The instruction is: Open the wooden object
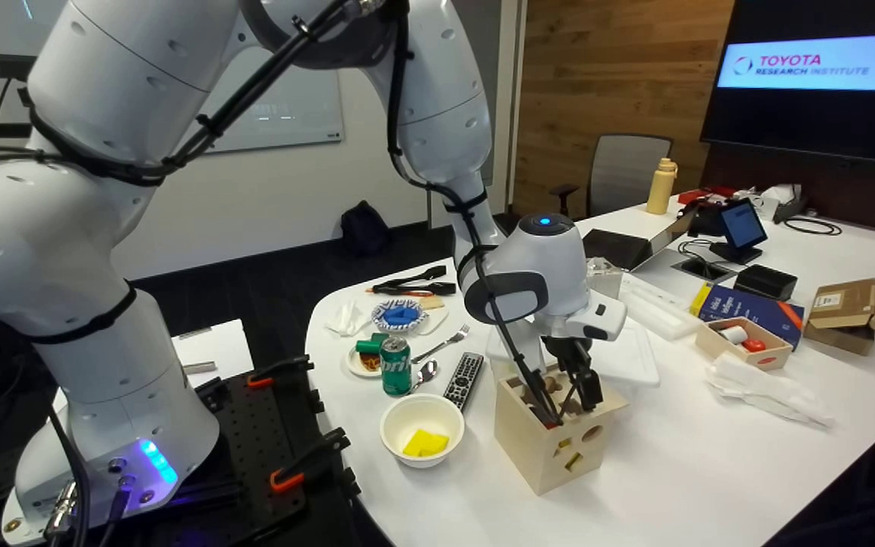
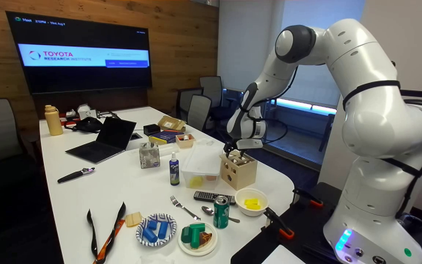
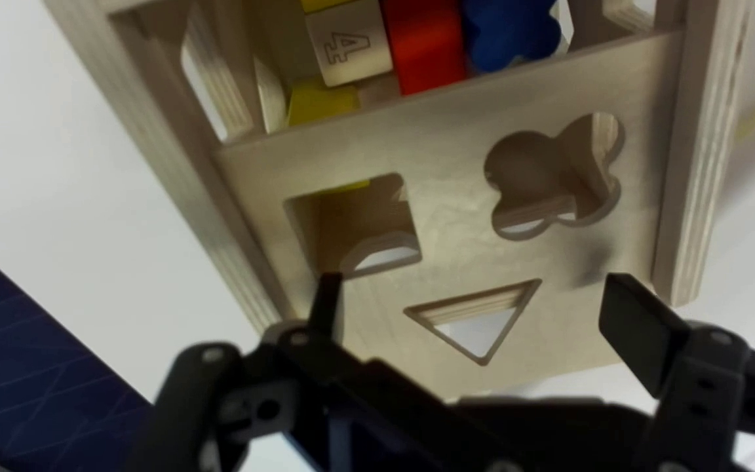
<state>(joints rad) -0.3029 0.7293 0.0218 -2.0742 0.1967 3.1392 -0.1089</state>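
The wooden object is a pale box with shape cut-outs, seen in both exterior views (image 1: 517, 437) (image 2: 239, 176). In the wrist view its top panel (image 3: 449, 157) has square, flower and triangle holes. The panel sits between two side walls (image 3: 705, 151), with an open gap beyond it. Through the gap show a white block marked 4 (image 3: 351, 46), a red block (image 3: 425, 49), a blue block (image 3: 508, 33) and a yellow block (image 3: 322, 101). My gripper (image 3: 474, 282) is open and empty over the panel, with its fingers either side of the triangle hole; contact is unclear.
A white bowl with yellow pieces (image 1: 396, 433) and a remote (image 1: 464, 377) lie beside the box. A lidded plastic container (image 2: 200, 165) stands close against it. A green can (image 2: 221, 212), a spray bottle (image 2: 174, 170) and a fork (image 2: 184, 208) are nearby.
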